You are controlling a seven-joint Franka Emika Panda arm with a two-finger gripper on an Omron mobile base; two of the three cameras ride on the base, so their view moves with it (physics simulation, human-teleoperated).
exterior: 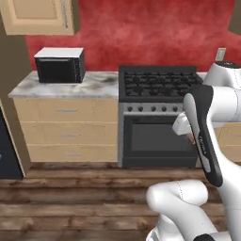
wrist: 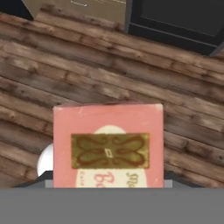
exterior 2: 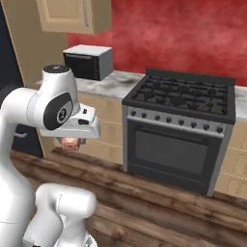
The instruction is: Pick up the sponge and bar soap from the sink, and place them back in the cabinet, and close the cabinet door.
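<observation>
My left base camera sits behind my arm, to its left, and faces forward over the wooden floor at the stove and the counter with the microwave. My right base camera looks at the same stove and microwave from the other side, at a slant. My hand camera points down at the floor planks, very close on the bar soap.

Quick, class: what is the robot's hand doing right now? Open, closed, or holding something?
Hand: closed on the bar soap, a pinkish block that it holds above the wooden floor, in front of the stove.
</observation>
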